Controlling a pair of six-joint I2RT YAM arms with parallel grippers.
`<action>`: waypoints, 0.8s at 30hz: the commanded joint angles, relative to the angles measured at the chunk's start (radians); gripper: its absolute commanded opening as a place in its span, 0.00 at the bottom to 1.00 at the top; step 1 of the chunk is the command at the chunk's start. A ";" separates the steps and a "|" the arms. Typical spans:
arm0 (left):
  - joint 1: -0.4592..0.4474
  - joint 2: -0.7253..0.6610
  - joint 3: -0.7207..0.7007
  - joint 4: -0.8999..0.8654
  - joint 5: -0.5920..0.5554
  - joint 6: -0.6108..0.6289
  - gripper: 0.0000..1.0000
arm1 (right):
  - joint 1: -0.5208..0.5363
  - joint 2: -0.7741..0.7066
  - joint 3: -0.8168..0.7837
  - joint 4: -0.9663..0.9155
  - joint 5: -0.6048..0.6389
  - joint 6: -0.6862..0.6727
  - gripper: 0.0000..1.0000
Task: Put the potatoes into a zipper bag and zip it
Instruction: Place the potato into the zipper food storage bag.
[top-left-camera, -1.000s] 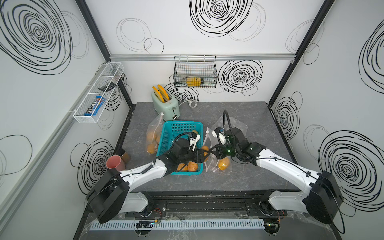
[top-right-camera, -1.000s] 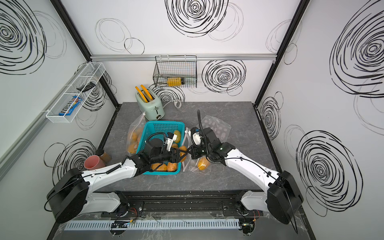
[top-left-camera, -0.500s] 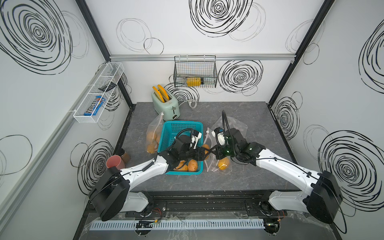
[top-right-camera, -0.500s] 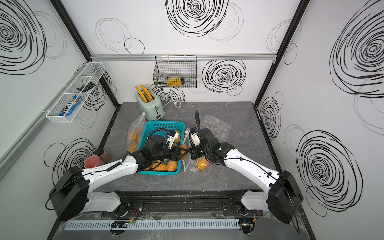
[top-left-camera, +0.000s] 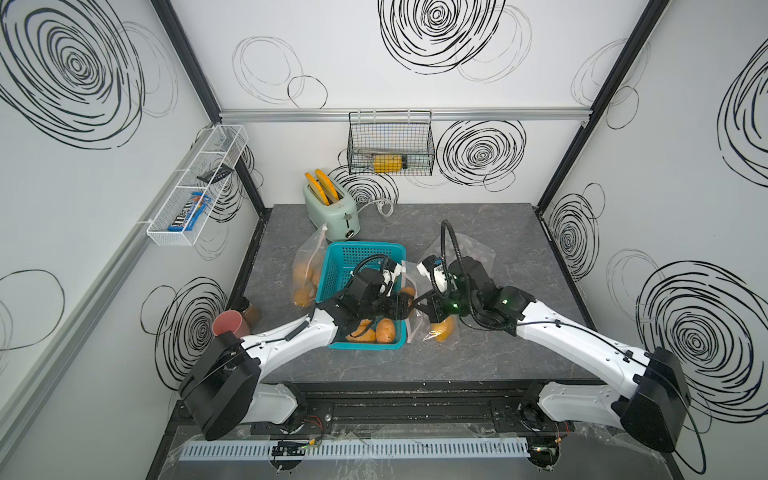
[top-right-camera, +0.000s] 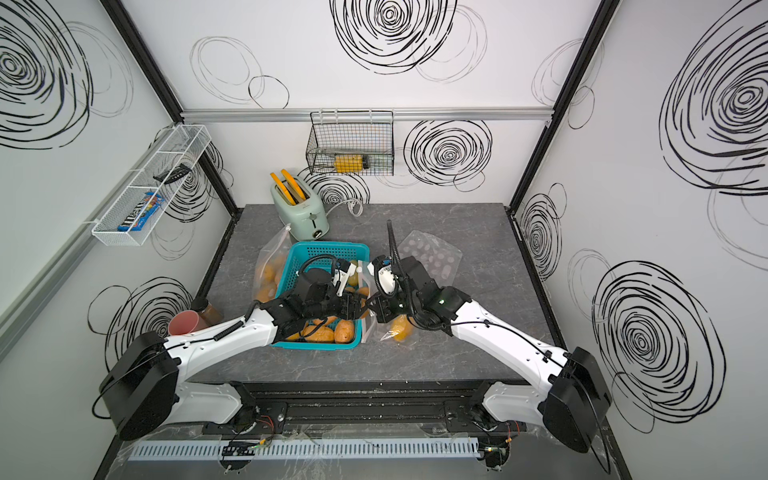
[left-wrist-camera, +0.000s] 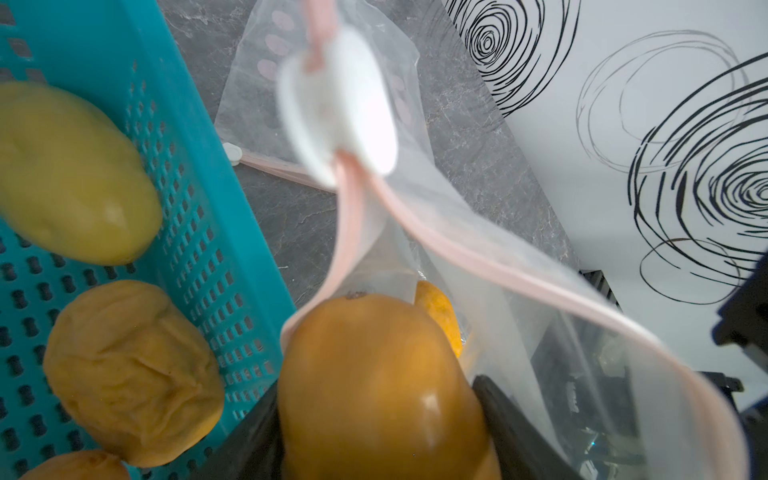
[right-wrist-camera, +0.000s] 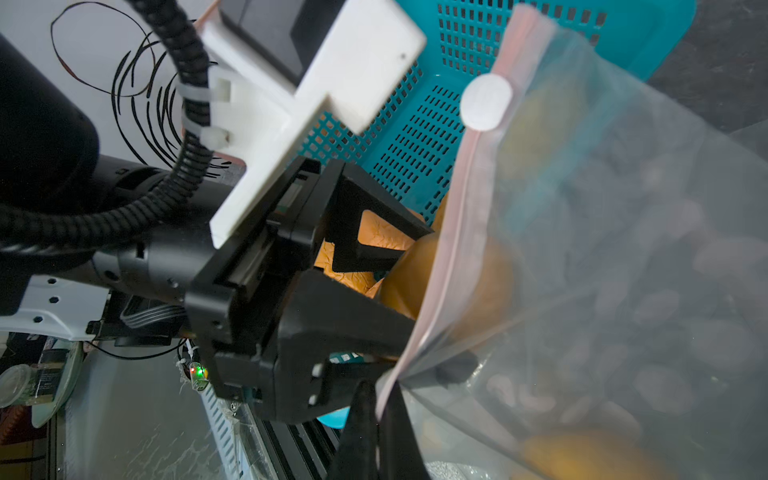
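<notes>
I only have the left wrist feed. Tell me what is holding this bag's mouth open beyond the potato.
Observer: The right gripper is shut on the zipper bag at its pink rim, holding that side up.
Operator: Confirm my own grip from outside.
Observer: In the right wrist view the left gripper has its fingers on either side of the potato. The lower one appears to be past the rim.
Operator: Report any other bag with potatoes in it.
Observer: In both top views a second bag holding potatoes lies against the basket on its left side, near the toaster.
</notes>
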 joint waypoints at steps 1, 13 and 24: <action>-0.006 -0.016 0.060 -0.071 -0.028 -0.002 0.61 | 0.000 -0.007 0.038 0.012 -0.003 -0.003 0.00; 0.019 -0.077 0.066 -0.091 0.160 -0.096 0.76 | -0.017 0.013 0.035 0.040 -0.022 0.004 0.00; 0.020 -0.082 0.057 -0.073 0.162 -0.119 0.84 | -0.042 0.003 0.015 0.059 -0.058 0.013 0.00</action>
